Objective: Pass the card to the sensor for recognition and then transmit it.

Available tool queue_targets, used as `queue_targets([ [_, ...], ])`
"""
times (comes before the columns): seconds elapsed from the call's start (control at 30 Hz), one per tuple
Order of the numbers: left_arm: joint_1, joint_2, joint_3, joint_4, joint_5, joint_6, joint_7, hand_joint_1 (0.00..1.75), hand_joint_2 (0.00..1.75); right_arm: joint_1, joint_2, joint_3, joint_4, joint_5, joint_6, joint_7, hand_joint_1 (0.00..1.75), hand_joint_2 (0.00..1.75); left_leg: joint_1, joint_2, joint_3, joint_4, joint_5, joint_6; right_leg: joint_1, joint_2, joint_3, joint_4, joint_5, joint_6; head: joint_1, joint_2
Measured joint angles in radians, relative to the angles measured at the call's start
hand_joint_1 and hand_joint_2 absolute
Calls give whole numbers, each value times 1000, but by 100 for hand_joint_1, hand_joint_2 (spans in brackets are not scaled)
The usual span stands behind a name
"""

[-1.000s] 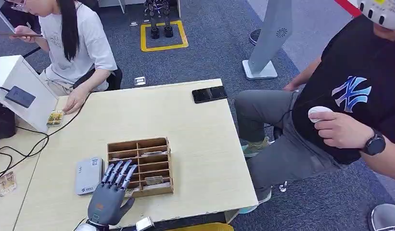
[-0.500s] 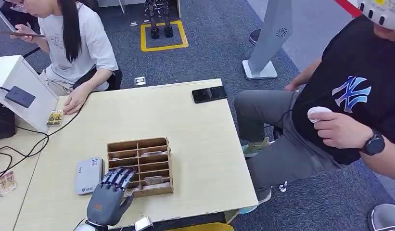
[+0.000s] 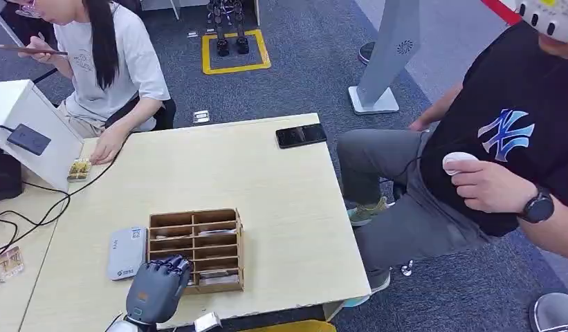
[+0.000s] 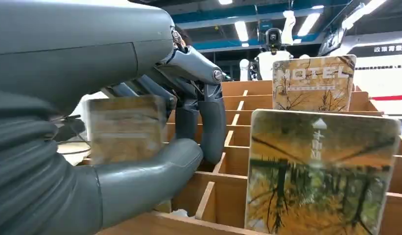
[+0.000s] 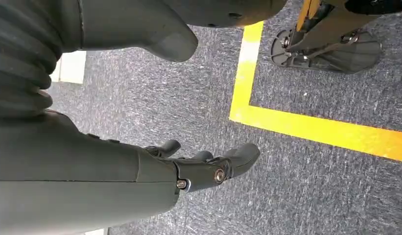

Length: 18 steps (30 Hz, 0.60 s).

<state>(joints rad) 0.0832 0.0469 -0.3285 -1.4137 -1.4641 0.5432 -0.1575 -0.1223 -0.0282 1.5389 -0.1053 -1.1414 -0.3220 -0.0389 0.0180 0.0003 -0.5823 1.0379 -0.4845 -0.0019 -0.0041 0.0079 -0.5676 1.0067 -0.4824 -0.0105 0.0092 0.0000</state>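
Note:
A wooden card box with several slots stands near the table's front edge. My left hand reaches into its near left corner with fingers curled. In the left wrist view a blurred yellowish card shows behind the thumb, left of the fingertips. Two more cards stand upright in the box: one with an autumn picture and one marked HOTEL. A flat grey reader lies just left of the box. My right hand hangs over the carpet, fingers loosely spread, holding nothing.
A white stand with a black pad sits at the far left, with cables trailing over the table. Loose cards lie by a seated person's hand. A black phone lies at the far edge. Another person sits right.
My left hand's fingers went from stretched over the box to curled down into it. The box slid a little to the left and toward me.

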Motion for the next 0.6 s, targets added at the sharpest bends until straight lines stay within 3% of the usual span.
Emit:
queue_targets([
  [0.6,-1,1,0,-5,24,-8,-11,175,175,0,0,0,0,2,0,-2,0,175,0,0,0,0,0,0,0,0,0,0,0,0,0,0],
])
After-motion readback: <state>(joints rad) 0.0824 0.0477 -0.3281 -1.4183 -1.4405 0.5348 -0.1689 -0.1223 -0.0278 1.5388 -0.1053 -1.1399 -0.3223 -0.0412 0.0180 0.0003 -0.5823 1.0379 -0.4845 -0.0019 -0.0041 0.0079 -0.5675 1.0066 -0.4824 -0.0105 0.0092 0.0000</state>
